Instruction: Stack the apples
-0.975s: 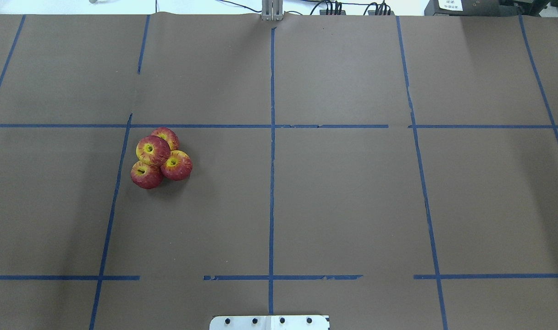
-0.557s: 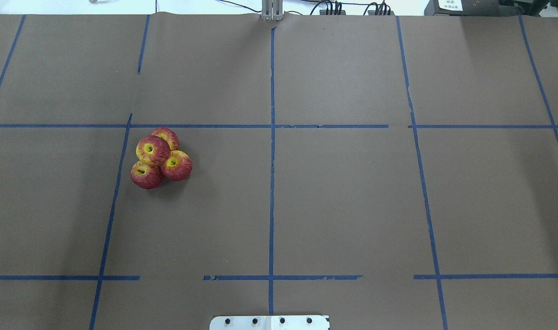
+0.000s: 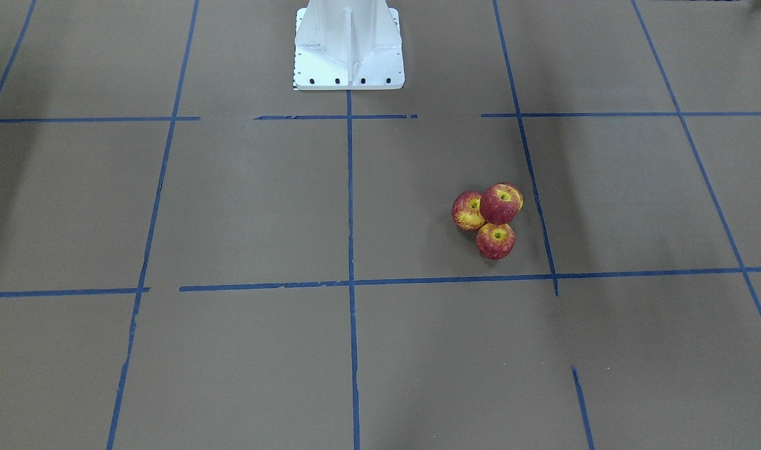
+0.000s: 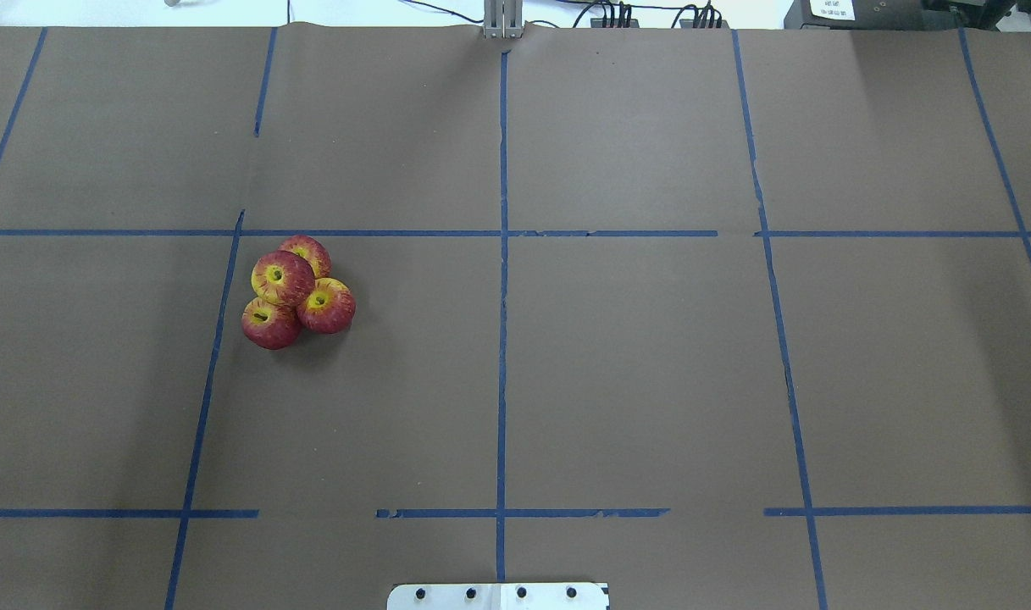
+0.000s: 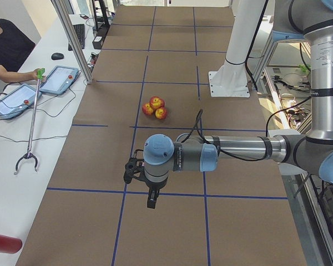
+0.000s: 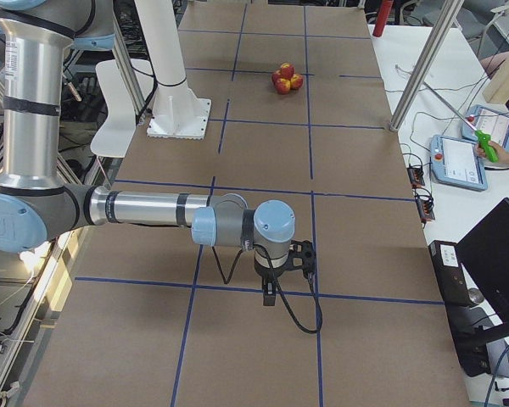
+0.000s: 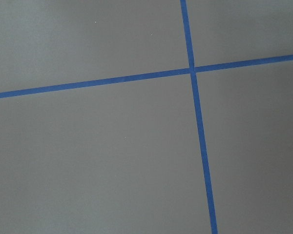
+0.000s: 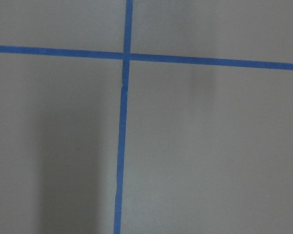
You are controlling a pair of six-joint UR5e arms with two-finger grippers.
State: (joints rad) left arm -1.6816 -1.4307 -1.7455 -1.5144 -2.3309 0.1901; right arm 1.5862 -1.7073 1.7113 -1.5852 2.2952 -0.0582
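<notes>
Nothing has moved: four apples point(image 4: 297, 292) cluster toward the counter's point(image 4: 634, 381) left edge, one atop three; the front-facing view nearly hides one. Only the side views show the left fingers point(image 5: 151, 200) and right fingers point(image 6: 270, 295); whether spread or pressed together, I cannot tell.

My left arm point(image 5: 238, 148) is smooth silver-grey tubing with pale blue caps point(image 5: 158, 148) on fat rounded joints, a black cable point(image 5: 198, 119) looping off the wrist, and fine printed lettering point(image 5: 326, 52) on one tube. My right arm point(image 6: 144, 208) is built alike. My left gripper point(image 5: 151, 204) and right gripper point(image 6: 269, 301) are small and black. My white pedestal point(image 3: 347, 37) flares to a plate with four dark screws point(image 3: 337, 80) along its edge.
</notes>
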